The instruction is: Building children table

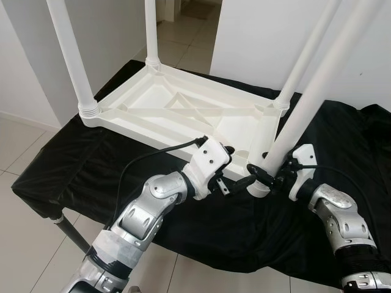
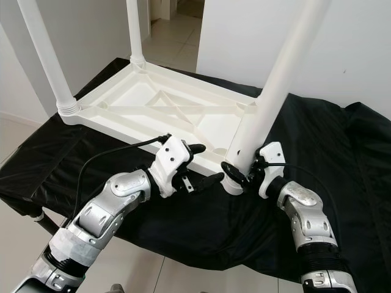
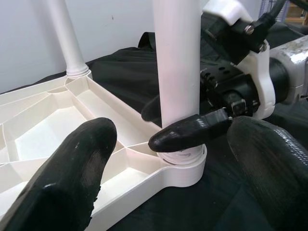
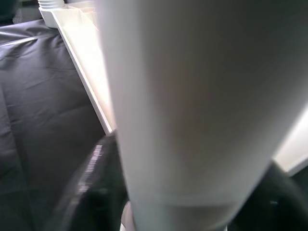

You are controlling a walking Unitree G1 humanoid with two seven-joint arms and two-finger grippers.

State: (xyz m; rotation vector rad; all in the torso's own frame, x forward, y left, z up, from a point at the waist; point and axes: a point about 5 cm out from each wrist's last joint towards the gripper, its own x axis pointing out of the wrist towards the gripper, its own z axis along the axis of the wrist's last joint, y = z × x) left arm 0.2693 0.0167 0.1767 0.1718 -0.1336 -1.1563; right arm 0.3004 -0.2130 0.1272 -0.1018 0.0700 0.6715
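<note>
Both arms reach in from the near edge toward the near right corner of the upturned tabletop [image 1: 165, 110], which lies on a black cloth [image 1: 91, 165] spread over a support.

Left gripper [image 1: 235, 165]: fingers spread, holding nothing, hovering just beside the near right corner socket [image 3: 185, 166]. Its wrist view looks between its two wide-apart fingers [image 3: 72, 173] at that socket.

Three legs stand upright in their corners: near left leg [image 1: 72, 55], far left leg [image 1: 151, 30], far right leg [image 1: 305, 58].

Right gripper [image 1: 266, 174]: pinched around the base of the fourth leg [image 1: 305, 104], just above the socket collar. Leg is seated in the socket, leaning slightly right.

Progress, as judged: four legs placed, so assembly looks near its end. Left to do: likely finishing the seating or twisting of the fourth leg (cannot tell whether fully home), letting go, then turning the table onto its feet.
</note>
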